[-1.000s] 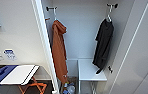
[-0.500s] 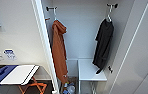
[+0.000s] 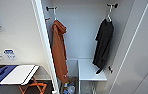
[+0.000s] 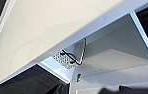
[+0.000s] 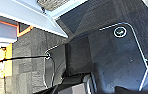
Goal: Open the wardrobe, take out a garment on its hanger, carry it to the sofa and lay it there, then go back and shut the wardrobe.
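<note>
With the wardrobe (image 3: pixel 130 50) standing open, the black garment (image 3: pixel 103 45) hangs by its white hanger (image 3: pixel 109 15) on the right-hand peg, untouched, beside an orange hooded garment (image 3: pixel 58 50); neither claw's state can be told.

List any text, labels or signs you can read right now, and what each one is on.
No text is readable.
Two small blue-and-white wall labels: too blurred to read.
Round white emblem on the dark robot base: a symbol, no legible letters.
Wardrobe, garment: no markings visible.
</note>
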Robot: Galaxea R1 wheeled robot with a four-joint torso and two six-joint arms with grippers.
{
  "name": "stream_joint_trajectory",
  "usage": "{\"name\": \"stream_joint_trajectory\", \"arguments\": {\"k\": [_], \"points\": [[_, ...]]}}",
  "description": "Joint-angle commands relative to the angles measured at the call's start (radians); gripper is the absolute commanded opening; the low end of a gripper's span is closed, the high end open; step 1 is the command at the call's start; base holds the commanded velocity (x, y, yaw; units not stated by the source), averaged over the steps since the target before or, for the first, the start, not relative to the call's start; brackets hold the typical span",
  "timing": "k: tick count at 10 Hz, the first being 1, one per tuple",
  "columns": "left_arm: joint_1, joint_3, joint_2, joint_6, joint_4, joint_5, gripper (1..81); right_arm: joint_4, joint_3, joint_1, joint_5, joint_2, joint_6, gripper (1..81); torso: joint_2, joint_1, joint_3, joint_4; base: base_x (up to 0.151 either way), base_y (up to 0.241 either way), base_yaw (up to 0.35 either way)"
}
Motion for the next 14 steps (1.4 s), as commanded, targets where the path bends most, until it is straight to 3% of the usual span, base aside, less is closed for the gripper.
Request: {"name": "stream_joint_trajectory", "arguments": {"k": [1,5,10,11,14], "points": [[-0.131,-0.011,0.001,-0.004,-0.125,-0.032,81.1,-0.008,0.103,0.03,-0.037,-0.072,0.001,81.1,0.0,0.0,0.0,0.0,0.0,0.0,0.0],[-0.109,-0.088,0.011,-0.003,-0.344,-0.115,81.1,-0.013,0.15,0.036,-0.039,-0.079,0.0,81.1,0.0,0.0,0.0,0.0,0.0,0.0,0.0],[0.012,-0.091,-0.097,-0.001,-0.421,-0.144,81.1,-0.013,0.062,0.038,-0.042,-0.018,0.0,81.1,0.0,0.0,0.0,0.0,0.0,0.0,0.0],[0.03,-0.09,-0.109,0.025,-0.351,-0.125,81.1,-0.013,0.06,0.035,-0.042,-0.017,0.0,81.1,0.0,0.0,0.0,0.0,0.0,0.0,0.0],[0.086,-0.091,-0.135,0.059,0.09,0.048,81.1,-0.015,0.013,0.041,-0.048,0.019,0.0,81.1,0.0,0.0,0.0,0.0,0.0,0.0,0.0]]}}
